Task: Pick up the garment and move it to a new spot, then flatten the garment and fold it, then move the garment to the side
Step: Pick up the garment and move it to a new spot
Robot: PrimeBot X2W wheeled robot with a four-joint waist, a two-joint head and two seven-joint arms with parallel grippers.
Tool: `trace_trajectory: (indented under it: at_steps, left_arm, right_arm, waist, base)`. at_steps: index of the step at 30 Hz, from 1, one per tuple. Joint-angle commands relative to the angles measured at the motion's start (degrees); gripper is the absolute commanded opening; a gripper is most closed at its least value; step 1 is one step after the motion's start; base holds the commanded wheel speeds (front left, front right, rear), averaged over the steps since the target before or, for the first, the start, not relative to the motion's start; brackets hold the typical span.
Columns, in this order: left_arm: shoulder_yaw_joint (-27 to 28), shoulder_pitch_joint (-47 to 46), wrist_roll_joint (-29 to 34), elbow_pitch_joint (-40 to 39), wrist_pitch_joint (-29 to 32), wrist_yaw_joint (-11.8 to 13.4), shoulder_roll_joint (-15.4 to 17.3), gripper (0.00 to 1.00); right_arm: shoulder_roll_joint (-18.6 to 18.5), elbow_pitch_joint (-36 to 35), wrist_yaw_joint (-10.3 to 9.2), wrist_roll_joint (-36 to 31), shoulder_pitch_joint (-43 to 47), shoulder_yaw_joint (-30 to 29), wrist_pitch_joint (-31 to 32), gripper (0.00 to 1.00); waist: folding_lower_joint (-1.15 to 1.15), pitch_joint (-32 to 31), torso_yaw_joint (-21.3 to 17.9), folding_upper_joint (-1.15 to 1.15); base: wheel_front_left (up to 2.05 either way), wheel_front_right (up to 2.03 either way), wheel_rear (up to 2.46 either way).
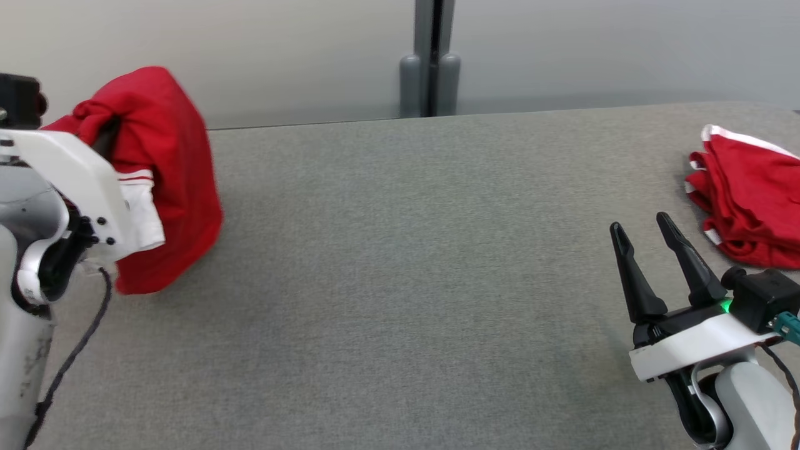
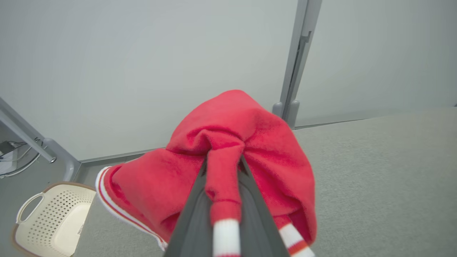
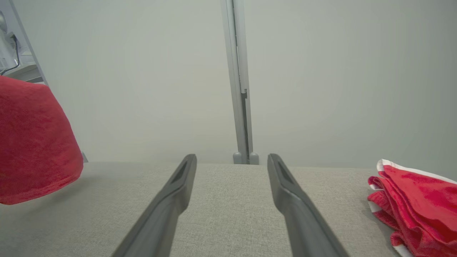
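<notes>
We hold the red garment [image 1: 178, 169] up at the left end of the grey table [image 1: 406, 250].
Our left gripper [image 2: 224, 160] is pinched tight on a bunched fold of it. The cloth hangs as a lump, long axis roughly vertical, its white-striped cuff [image 2: 225, 233] between the fingers and its lower end pointing down at the table. Our right gripper [image 1: 639, 223] stands wide and empty near a folded red garment [image 1: 750, 194] lying at the table's right.

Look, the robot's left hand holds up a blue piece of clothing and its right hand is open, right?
Not blue: the garment in the left gripper is red with white trim, as the left wrist view shows. The right gripper is open.
</notes>
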Motion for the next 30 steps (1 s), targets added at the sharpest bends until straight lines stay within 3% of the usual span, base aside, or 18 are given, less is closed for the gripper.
trace_trajectory:
  at_steps: [1, 7, 12, 17, 22, 24, 25, 26, 27, 30]
  left_arm:
    - [-0.6, 0.17, -0.16, -2.86, 0.72, 0.03, -0.65, 0.0]
    - [-3.73, 0.71, -0.07, -15.04, 3.55, 0.75, -3.02, 0.0]
    - [-6.24, 2.78, -0.38, -20.81, 3.36, 2.71, -7.13, 0.0]
    - [-7.42, 9.26, -0.48, -20.98, -1.5, 4.7, -10.55, 0.0]
    - [-9.76, 16.98, 1.88, -14.47, -10.31, 4.18, -12.58, 0.0]
    - [-11.33, 19.21, 2.68, -10.86, -12.95, 3.56, -13.35, 0.08]
    - [-11.88, 20.08, 2.79, -9.31, -14.14, 3.39, -13.91, 0.36]
    - [-12.31, 20.61, 3.07, -7.92, -15.43, 3.14, -14.53, 0.92]
    - [-12.74, 20.88, 3.26, -6.67, -16.51, 2.97, -15.0, 1.0]
    - [-12.68, 21.17, 3.79, -4.37, -20.54, 3.49, -16.53, 1.0]
  right_arm:
    - [0.13, 0.31, -0.02, -0.13, 0.84, -0.24, -0.4, 1.0]
    - [0.34, 0.39, -0.02, -0.45, 1.58, -1.12, -0.38, 1.0]
    - [-0.14, -0.06, -0.02, -0.39, 2.07, -3.35, -0.39, 1.0]
    - [-0.42, -0.66, -0.02, -0.29, 2.93, -5.42, -0.39, 1.0]
    - [0.02, -1.12, -0.02, -0.43, 2.65, -5.27, -0.4, 1.0]
    - [0.28, -1.03, -0.02, -0.36, 2.48, -4.87, -0.4, 1.0]
    - [0.3, -0.95, -0.02, -0.37, 2.39, -4.75, -0.4, 1.0]
    - [0.28, -0.89, -0.02, -0.34, 2.3, -4.6, -0.4, 1.0]
    - [0.27, -0.79, -0.02, -0.29, 2.23, -4.5, -0.4, 1.0]
    - [0.18, -0.53, -0.02, -0.17, 2.26, -3.93, -0.4, 1.0]
  waist:
    - [0.0, -2.66, -3.54, 0.0]
    - [0.0, -4.47, -9.75, 0.0]
    - [0.0, -3.77, -13.58, 0.0]
    - [0.0, -1.8, -15.97, 0.0]
    - [0.0, -0.02, -17.07, 0.0]
    - [0.0, 0.38, -17.06, 0.0]
    - [0.0, 0.45, -16.98, 0.0]
    - [0.0, 0.52, -16.84, 0.0]
    - [0.0, 0.54, -16.62, 0.0]
    - [0.0, 0.27, -15.6, 0.0]
  base:
    - [0.0, 0.0, 0.0]
    - [0.0, 0.0, 0.0]
    - [0.0, 0.0, 0.0]
    - [0.0, 0.0, 0.0]
    - [0.0, 0.0, 0.0]
    - [0.0, 0.0, 0.0]
    - [0.0, 0.0, 0.0]
    - [0.0, 0.0, 0.0]
    - [0.0, 0.0, 0.0]
    - [0.0, 0.0, 0.0]
